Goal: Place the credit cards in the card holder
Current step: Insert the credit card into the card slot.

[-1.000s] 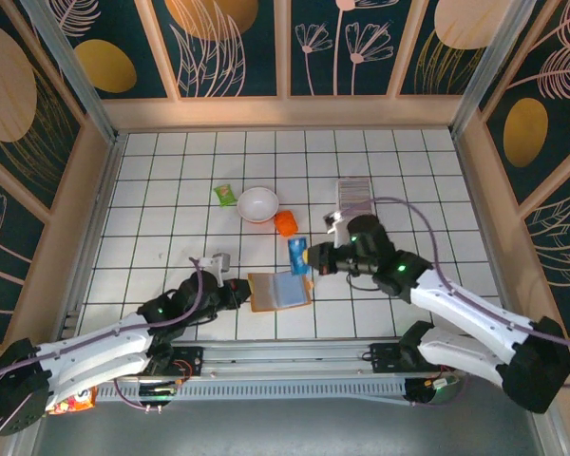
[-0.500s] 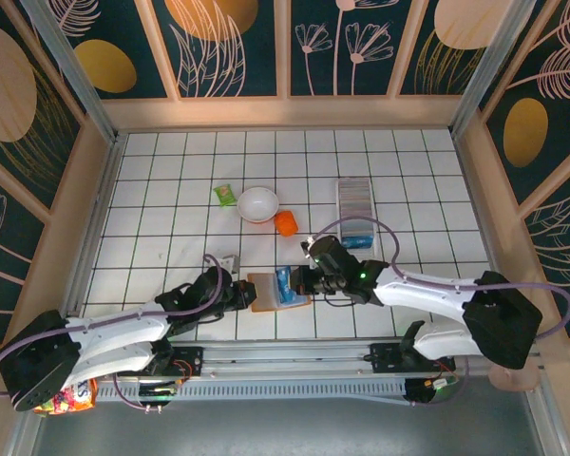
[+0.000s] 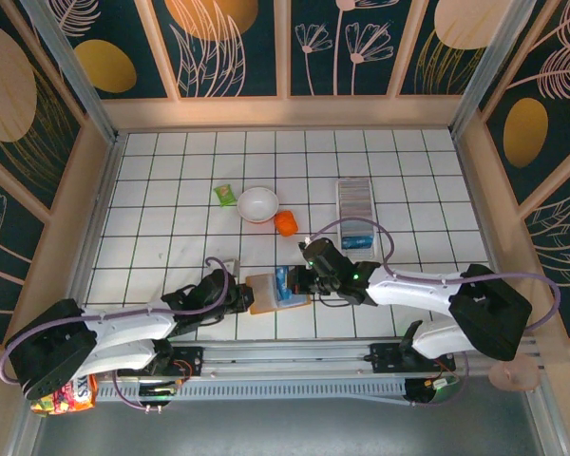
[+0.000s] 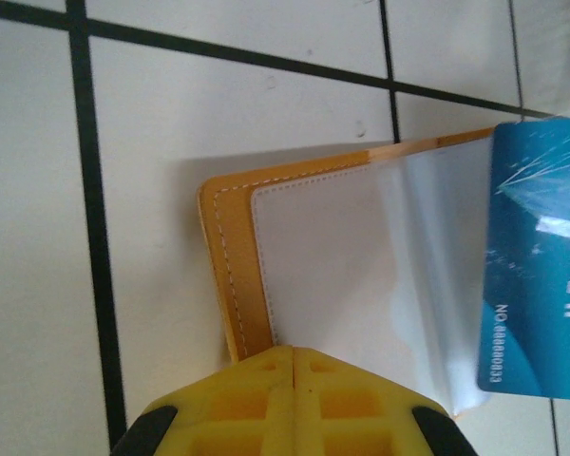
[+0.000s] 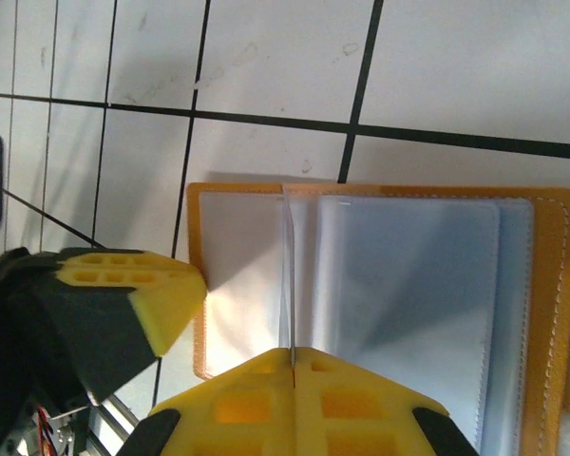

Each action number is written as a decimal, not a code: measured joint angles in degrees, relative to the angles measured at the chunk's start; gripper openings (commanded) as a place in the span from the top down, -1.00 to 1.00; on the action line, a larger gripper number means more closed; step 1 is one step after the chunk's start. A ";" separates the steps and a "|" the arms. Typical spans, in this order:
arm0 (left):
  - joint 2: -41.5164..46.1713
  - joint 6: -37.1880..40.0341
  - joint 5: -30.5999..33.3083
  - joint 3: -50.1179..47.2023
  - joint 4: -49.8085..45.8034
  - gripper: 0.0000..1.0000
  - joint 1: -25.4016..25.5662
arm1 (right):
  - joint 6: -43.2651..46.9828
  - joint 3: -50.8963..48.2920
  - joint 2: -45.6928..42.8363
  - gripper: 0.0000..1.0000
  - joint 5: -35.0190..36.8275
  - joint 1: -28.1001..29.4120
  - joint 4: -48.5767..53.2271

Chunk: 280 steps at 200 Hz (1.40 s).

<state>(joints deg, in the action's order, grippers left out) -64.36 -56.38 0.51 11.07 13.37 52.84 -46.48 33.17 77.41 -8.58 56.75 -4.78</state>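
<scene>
Right gripper [image 3: 294, 281] has swung away from the card holder [image 3: 354, 199] and back to the open tan wallet [image 3: 264, 296]. Its jaws are closed on a blue credit card [image 3: 283, 281], held on edge over the clear sleeves. Left gripper [image 3: 242, 297] has barely shifted: jaws shut, empty, tips at the wallet's left edge. Card holder lies just beyond the right gripper, right of centre. Second credit card [image 3: 358, 241] lies inside its near end.

A white, black-gridded tabletop [image 3: 171, 190] lies enclosed by wood-framed dark teal wall panels [image 3: 237, 47] bearing gold leaf motifs.
</scene>
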 measured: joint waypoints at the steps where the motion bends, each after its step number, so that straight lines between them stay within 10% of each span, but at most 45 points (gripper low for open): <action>1: -0.09 0.00 0.02 0.00 0.04 1.00 0.00 | -0.02 0.00 0.02 1.00 0.00 0.00 -0.07; 280: -3.52 0.83 0.00 0.61 3.08 1.00 0.00 | -14.36 -9.53 2.36 1.00 -3.96 -0.24 -17.53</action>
<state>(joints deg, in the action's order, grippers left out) -67.88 -55.55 0.51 11.68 16.45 52.84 -60.84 23.64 79.77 -12.53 56.51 -22.31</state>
